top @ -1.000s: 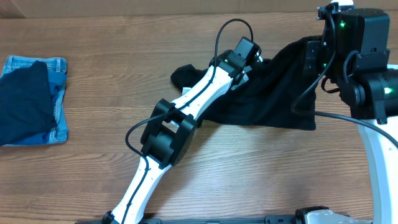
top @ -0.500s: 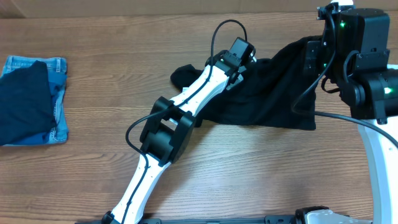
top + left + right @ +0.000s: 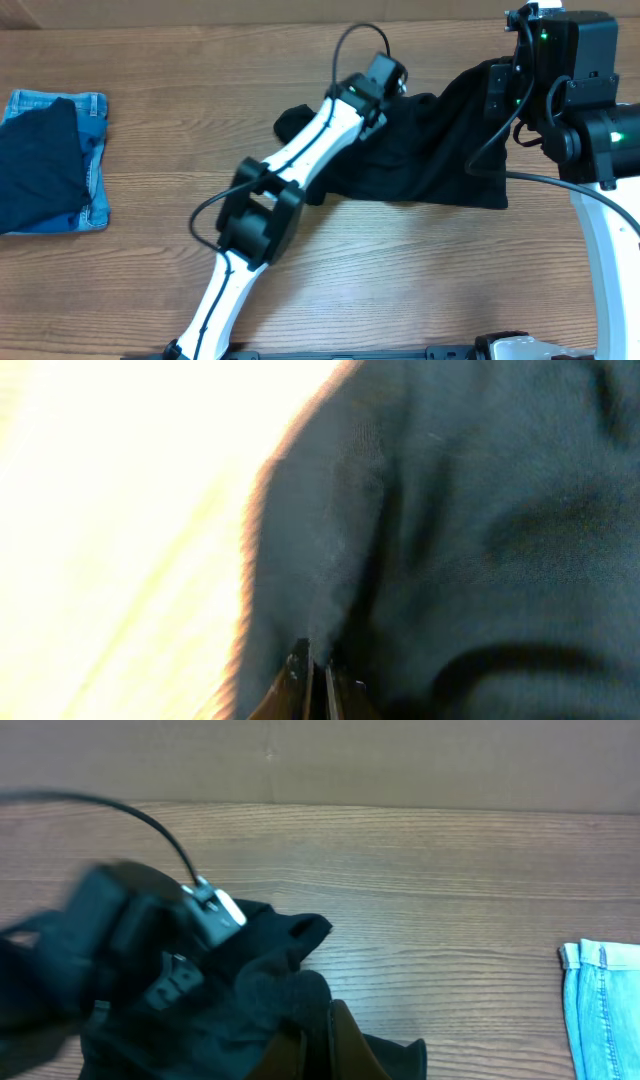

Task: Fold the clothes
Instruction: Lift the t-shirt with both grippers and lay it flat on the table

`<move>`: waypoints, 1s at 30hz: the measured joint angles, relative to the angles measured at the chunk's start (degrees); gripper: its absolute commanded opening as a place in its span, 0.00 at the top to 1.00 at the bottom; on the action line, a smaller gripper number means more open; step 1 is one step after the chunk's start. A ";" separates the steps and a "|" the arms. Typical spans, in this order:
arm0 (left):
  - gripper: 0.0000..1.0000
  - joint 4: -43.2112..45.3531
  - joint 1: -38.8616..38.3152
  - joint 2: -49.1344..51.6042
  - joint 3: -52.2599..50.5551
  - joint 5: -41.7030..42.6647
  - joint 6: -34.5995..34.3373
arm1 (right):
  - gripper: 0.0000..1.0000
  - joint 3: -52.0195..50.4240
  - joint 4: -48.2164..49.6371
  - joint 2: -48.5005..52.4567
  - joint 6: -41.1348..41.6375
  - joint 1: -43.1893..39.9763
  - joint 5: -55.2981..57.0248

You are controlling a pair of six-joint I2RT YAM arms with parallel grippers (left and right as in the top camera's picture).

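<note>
Left gripper [image 3: 316, 678]: tips pressed together, pinching a raised ridge of the black clothes [image 3: 430, 150]. Right gripper [image 3: 318, 1050]: clamped on a bunched edge of the same garment.

Clothes lie crumpled toward the far right corner of the wooden table [image 3: 150, 250].

At the left edge: denim pieces [image 3: 93, 106] under a navy garment [image 3: 40, 165].

Brown cardboard wall [image 3: 400, 760] runs behind the far edge.

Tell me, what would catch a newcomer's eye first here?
A black garment sprawls at the far right of the table, pinched by the left tool and held up at a corner by the right tool. The white left arm reaches diagonally across the wood to it. At the far left, a navy garment lies on light blue denim.
</note>
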 measured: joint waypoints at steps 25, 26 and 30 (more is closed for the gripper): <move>0.96 -14.21 35.91 -41.53 1.09 6.91 -12.02 | 0.96 4.13 5.11 0.02 4.28 -0.96 21.97; 0.96 -14.25 35.91 -41.53 1.09 7.52 -12.28 | 0.96 4.13 5.11 0.02 4.33 -0.98 21.99; 0.96 -14.40 36.13 -42.40 1.09 11.67 -12.61 | 0.96 4.13 5.09 -0.11 4.48 -1.22 20.48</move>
